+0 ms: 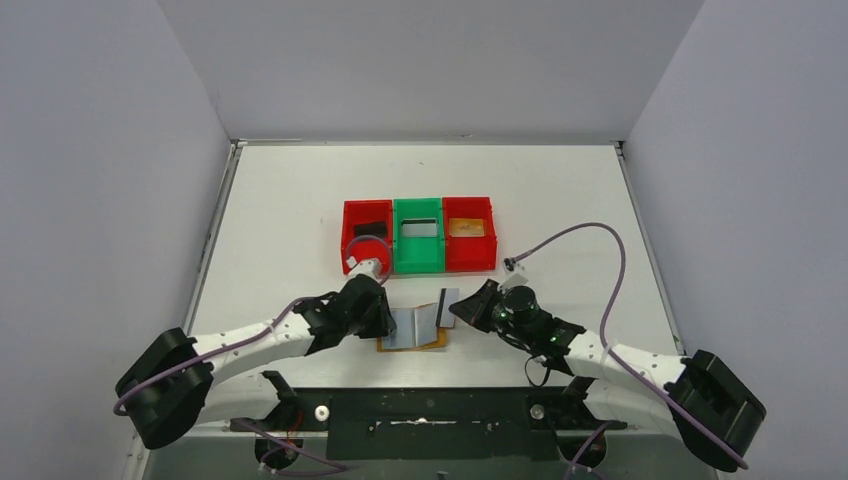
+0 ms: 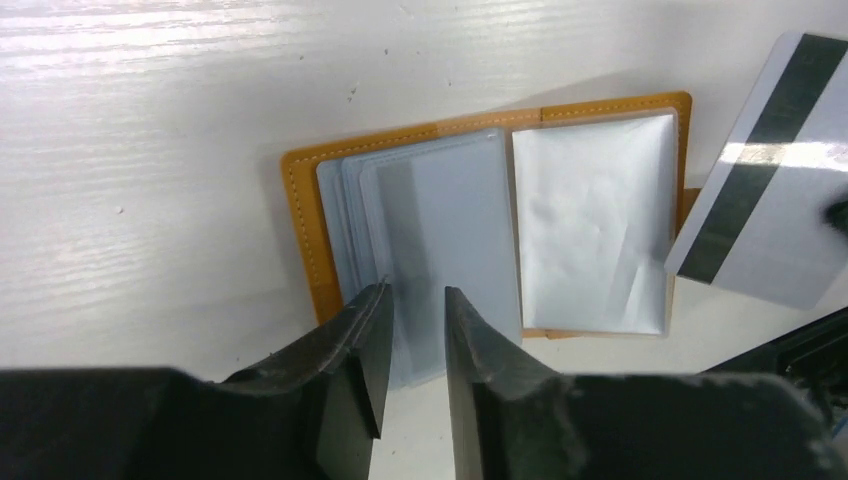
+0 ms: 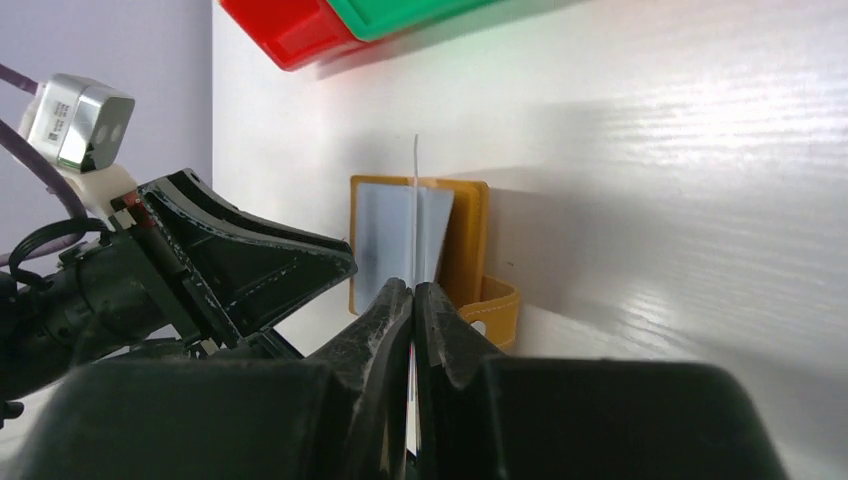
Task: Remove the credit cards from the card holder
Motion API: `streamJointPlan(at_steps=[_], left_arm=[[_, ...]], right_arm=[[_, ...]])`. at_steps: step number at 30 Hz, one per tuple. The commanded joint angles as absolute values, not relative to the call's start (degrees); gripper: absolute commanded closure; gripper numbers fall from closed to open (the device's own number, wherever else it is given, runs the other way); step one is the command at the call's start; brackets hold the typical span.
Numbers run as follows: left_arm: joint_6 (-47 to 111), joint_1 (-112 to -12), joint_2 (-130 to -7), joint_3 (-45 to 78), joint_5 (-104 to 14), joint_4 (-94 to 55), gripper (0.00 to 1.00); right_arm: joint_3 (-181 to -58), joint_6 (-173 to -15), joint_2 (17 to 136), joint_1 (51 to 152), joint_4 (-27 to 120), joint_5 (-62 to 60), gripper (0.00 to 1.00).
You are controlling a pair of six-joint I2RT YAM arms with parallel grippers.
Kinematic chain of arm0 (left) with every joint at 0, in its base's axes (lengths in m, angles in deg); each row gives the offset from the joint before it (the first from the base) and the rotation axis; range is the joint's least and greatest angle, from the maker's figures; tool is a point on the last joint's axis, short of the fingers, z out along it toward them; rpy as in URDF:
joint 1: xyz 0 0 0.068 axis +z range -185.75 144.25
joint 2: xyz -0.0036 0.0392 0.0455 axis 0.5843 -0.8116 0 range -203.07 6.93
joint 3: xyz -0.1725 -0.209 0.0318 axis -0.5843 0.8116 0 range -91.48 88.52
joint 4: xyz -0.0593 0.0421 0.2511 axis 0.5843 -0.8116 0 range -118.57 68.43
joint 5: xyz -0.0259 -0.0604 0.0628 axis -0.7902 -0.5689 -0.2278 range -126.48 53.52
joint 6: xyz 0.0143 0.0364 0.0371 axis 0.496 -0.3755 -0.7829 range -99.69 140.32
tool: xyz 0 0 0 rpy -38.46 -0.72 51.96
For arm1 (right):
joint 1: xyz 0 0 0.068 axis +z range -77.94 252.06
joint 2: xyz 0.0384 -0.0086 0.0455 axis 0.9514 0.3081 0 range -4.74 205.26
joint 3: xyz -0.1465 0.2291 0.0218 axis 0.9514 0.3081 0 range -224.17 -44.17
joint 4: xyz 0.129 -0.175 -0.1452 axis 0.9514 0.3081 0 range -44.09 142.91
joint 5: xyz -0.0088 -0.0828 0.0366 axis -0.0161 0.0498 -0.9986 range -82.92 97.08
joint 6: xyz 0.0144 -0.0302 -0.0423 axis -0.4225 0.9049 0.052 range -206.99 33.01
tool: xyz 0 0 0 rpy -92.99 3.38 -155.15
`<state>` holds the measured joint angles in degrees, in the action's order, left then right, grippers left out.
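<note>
The orange-tan card holder (image 1: 428, 343) lies open on the table between both arms, showing two pale blue-grey panels (image 2: 590, 230). My left gripper (image 2: 415, 300) hovers over the near edge of its left stack of sleeves (image 2: 440, 220), jaws a narrow gap apart with nothing between them. My right gripper (image 3: 413, 290) is shut on a white credit card (image 3: 415, 200) seen edge-on. That card, with a black stripe (image 2: 770, 170), is held just right of the holder, clear of it. The holder's side tab (image 3: 490, 305) shows beside the right fingers.
Three joined bins stand just beyond the holder: red (image 1: 347, 250), green (image 1: 418, 262) and red (image 1: 469, 262), each with something flat inside. The left gripper (image 3: 250, 265) is close to the right one. A purple cable (image 1: 590, 235) loops at right.
</note>
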<state>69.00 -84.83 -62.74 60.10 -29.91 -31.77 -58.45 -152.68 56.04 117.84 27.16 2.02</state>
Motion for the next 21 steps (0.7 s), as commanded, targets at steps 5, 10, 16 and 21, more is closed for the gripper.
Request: streamJointPlan(at_steps=[5, 10, 16, 21], left_arm=[[66.5, -84.9, -52.1, 56.3, -23.5, -38.8, 0.49], [65.1, -82.3, -46.9, 53.5, -19.7, -45.5, 0.29], [60.2, -69.7, -44.0, 52.3, -23.0, -51.3, 0.15], [56.9, -60.6, -43.3, 47.3, -26.0, -53.8, 0.14]], right_arm=[[-63.2, -138.1, 48.0, 118.0, 31.7, 7.1, 1.0], [-66.2, -131.0, 49.1, 120.3, 31.0, 9.6, 1.0], [-78.4, -110.5, 55.8, 128.3, 39.2, 23.5, 1.0], [-86.6, -95.8, 62.5, 129.0, 40.7, 28.7, 1.0]])
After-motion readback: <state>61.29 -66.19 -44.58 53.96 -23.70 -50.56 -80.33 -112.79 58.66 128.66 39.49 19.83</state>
